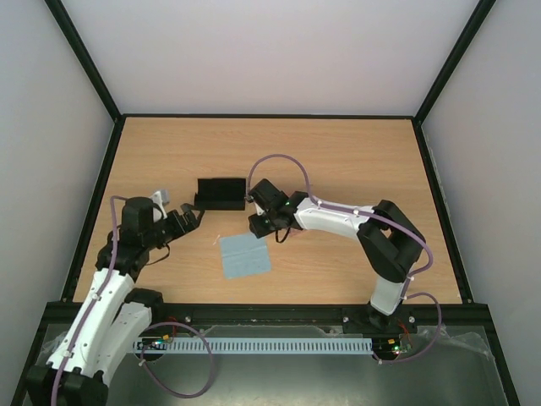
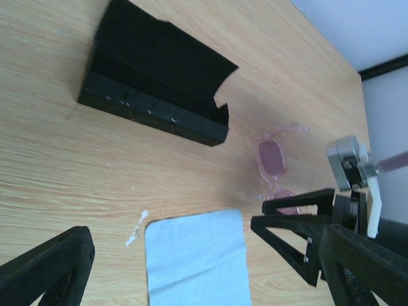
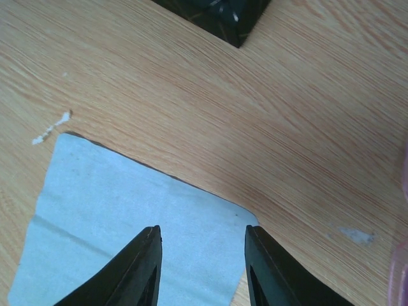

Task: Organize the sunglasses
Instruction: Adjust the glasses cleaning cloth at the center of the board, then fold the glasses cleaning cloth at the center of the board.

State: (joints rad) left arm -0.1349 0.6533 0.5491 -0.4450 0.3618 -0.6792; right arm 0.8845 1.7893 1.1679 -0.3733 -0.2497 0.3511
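Observation:
The sunglasses [image 2: 273, 160], with a thin pink frame and pinkish lenses, lie on the wooden table to the right of the open black case [image 2: 159, 83]. In the top view my right gripper hides them; a pink edge shows in the right wrist view [image 3: 404, 280]. My right gripper [image 1: 256, 224] is open and empty. It hovers over the far right corner of the light blue cloth [image 3: 127, 217], its fingertips [image 2: 299, 207] partly covering the glasses' lower lens. My left gripper [image 1: 188, 218] is open wide and empty, left of the cloth [image 1: 245, 256] and near the case [image 1: 221, 193].
A small white scuff [image 2: 135, 228] marks the table beside the cloth's corner. Black frame rails [image 1: 93, 203] border the table on the left, right and back. The case's corner shows at the top of the right wrist view [image 3: 220, 16].

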